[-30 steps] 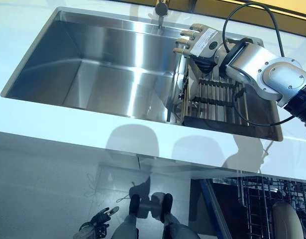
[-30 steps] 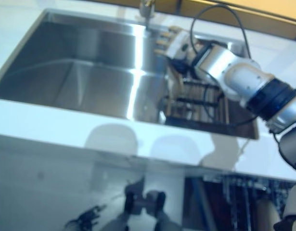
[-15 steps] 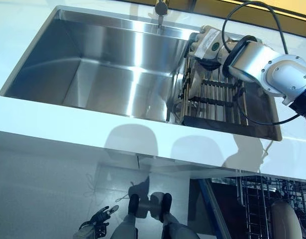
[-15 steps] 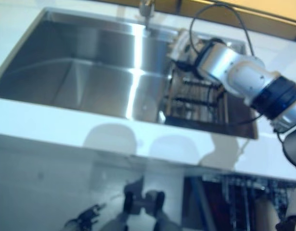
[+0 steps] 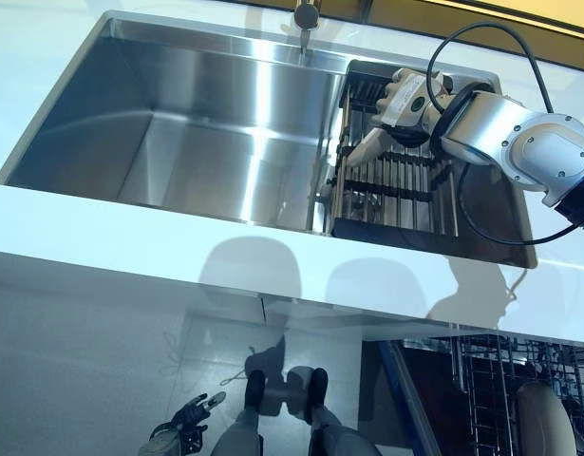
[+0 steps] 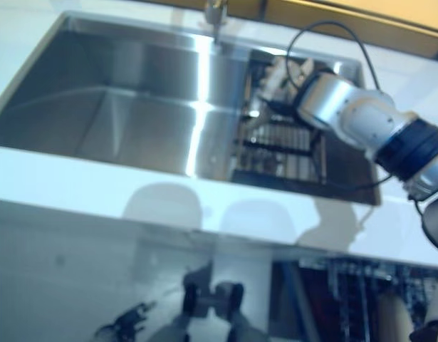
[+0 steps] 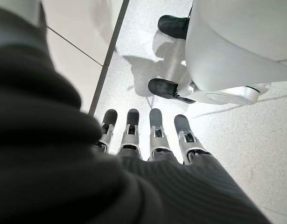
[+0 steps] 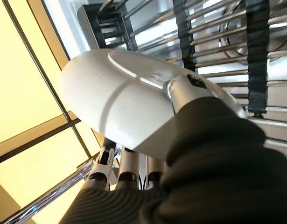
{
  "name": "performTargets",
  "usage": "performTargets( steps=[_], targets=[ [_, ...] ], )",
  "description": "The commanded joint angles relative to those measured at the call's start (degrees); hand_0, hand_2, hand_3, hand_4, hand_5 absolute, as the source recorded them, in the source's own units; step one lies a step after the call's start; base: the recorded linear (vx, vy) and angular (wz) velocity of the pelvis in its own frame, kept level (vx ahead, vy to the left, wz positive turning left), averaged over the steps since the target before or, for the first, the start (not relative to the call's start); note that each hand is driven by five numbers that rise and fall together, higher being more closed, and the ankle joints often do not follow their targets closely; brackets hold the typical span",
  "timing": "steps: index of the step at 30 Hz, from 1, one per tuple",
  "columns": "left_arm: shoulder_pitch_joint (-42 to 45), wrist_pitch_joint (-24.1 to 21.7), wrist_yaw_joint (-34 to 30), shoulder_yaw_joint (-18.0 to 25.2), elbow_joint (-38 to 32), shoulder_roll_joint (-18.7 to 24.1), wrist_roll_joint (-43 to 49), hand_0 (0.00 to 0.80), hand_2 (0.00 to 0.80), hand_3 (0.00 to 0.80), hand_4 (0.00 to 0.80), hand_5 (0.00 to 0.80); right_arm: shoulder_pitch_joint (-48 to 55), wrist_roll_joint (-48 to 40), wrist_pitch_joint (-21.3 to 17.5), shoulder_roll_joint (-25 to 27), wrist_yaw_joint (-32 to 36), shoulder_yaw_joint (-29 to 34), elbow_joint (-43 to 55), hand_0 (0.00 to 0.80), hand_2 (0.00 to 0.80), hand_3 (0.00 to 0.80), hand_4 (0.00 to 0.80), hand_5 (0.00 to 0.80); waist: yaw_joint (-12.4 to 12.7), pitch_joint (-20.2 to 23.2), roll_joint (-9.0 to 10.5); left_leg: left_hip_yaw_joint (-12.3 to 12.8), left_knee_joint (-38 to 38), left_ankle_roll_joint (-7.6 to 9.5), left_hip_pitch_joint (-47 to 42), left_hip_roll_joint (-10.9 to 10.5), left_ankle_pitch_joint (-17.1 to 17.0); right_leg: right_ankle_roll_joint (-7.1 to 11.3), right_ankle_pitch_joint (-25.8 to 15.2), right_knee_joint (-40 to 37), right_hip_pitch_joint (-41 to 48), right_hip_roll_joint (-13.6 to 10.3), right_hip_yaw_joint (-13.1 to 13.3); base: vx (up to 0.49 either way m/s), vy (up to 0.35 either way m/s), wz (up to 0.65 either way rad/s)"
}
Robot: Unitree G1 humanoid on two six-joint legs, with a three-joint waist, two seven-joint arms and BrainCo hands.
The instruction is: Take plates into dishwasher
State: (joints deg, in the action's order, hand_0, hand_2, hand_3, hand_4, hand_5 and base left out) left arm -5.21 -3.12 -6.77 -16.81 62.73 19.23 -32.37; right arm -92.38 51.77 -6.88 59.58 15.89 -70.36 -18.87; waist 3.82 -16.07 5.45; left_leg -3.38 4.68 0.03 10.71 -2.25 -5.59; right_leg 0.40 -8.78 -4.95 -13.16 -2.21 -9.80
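Observation:
My right hand (image 5: 406, 95) reaches over the back left part of the dish rack (image 5: 405, 180) in the right end of the steel sink (image 5: 178, 123). It is shut on a white plate (image 8: 120, 98): the thumb (image 8: 180, 91) lies on one face and the fingers (image 8: 119, 173) curl behind the other. In the left eye view the plate (image 5: 364, 144) shows as a pale edge tilting below the hand, among the rack's bars. My left hand (image 7: 152, 135) hangs low over the floor, fingers straight, empty.
The white counter (image 5: 273, 256) runs along the front of the sink. A faucet (image 5: 308, 14) stands at the sink's back edge. The open dishwasher's wire rack (image 5: 505, 380) is at lower right, with a pale plate (image 5: 543, 418) in it.
My right hand has swung from the rack's left edge back over the rack, and its fingers, straight before, now hold the plate. The rack has slid a little to the left.

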Motion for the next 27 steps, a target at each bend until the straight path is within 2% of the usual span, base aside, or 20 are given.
performTargets(
  steps=[1,11,23,27],
  targets=[
    [0.3,-0.5,-1.1,0.4,0.8,1.2,-1.4,0.000,0.000,0.000,0.000,0.000,-3.0,1.6,1.3,0.2,-0.5,0.1,-4.1,0.800,0.800,0.800,0.800,0.800,1.0,1.1,1.92,3.0,0.3,1.33,0.4,-1.6,2.6,2.80,4.4,-0.1,3.1,0.8,-0.3,0.000,0.000,0.00],
    [0.4,0.2,-1.2,0.3,1.4,1.0,-0.8,0.000,0.000,0.000,0.000,0.000,-4.8,3.8,0.8,0.7,-2.6,-0.8,-8.0,0.800,0.800,0.800,0.800,0.800,0.4,3.3,2.40,3.4,0.3,1.62,-1.3,-1.6,3.6,2.89,4.8,-0.1,4.4,1.0,0.9,0.002,0.000,-0.01],
    [0.0,0.7,-0.6,0.2,2.1,0.0,0.4,0.000,0.000,0.000,0.000,0.000,-6.6,0.1,3.1,2.7,-5.4,-1.3,-11.1,0.800,0.800,0.800,0.800,0.800,-1.1,7.1,2.97,5.0,0.3,2.02,-4.5,-1.4,5.4,3.19,5.2,-0.1,6.7,1.5,3.4,0.008,0.016,-0.11],
    [0.5,0.7,-0.7,0.4,2.2,-0.2,0.9,0.000,0.000,0.000,0.000,0.000,-6.3,-3.8,4.4,4.1,-7.4,-0.7,-12.0,0.800,0.800,0.800,0.800,0.800,-1.6,8.5,2.87,5.5,0.3,2.21,-5.7,-1.4,6.1,3.29,5.4,-0.1,7.5,1.6,4.3,0.016,0.021,-0.08]
  ],
)
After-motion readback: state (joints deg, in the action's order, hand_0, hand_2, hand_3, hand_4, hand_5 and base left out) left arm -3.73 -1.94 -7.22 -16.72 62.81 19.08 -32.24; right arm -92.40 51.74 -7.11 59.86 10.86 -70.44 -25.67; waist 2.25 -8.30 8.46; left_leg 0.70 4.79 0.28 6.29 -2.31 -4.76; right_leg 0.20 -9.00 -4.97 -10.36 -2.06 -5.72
